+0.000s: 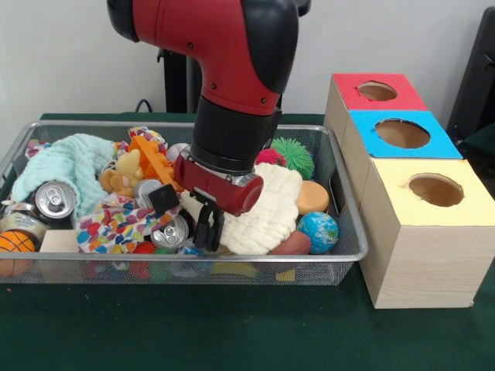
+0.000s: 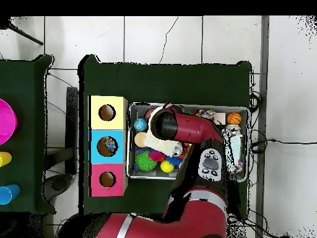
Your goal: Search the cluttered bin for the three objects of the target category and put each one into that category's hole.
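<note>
The wire mesh bin (image 1: 193, 259) is full of clutter; it also shows in the overhead view (image 2: 186, 105). My gripper (image 1: 207, 230) reaches down into its front middle, between a silver can (image 1: 170, 232) and a white waffle cloth (image 1: 267, 209). The arm hides it in the overhead view. No clear packet with blue and white print shows plainly. A small bluish scrap (image 1: 189, 250) lies just below the gripper, and I cannot tell what it is. Three wooden boxes with holes stand beside the bin: red (image 1: 377, 91), blue (image 1: 402, 133) and yellow (image 1: 435, 189).
The bin also holds a mint towel (image 1: 66, 162), a second can (image 1: 54, 199), a basketball toy (image 1: 15, 243), a globe ball (image 1: 319, 230), a green spiky ball (image 1: 294, 154), orange blocks (image 1: 151, 158) and a patterned cloth (image 1: 116, 224). The boxes stand close against the bin's side.
</note>
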Tool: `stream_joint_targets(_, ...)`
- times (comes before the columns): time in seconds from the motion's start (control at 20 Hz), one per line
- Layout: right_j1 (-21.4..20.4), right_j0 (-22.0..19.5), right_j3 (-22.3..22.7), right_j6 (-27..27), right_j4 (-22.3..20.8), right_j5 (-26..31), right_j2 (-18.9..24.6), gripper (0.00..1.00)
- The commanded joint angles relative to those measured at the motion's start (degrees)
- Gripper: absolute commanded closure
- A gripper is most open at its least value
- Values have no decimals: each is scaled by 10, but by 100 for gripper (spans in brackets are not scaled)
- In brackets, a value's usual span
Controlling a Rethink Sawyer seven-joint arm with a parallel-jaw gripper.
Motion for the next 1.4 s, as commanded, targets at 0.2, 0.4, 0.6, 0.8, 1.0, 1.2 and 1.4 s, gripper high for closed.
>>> stream_joint_targets(0.2,-58,28,29,36,-6,86,-1,100)
stream_joint_targets(0.4,-65,34,32,39,-6,91,-6,100)
stream_joint_targets(0.6,-64,33,40,40,-8,83,-4,100)
stream_joint_targets(0.8,-45,28,35,41,-10,68,-1,100)
stream_joint_targets(1.0,-35,16,32,29,-18,58,2,100)
stream_joint_targets(1.2,-32,7,29,12,-30,52,5,0)
stream_joint_targets(1.4,-34,-4,29,2,-31,51,16,0)
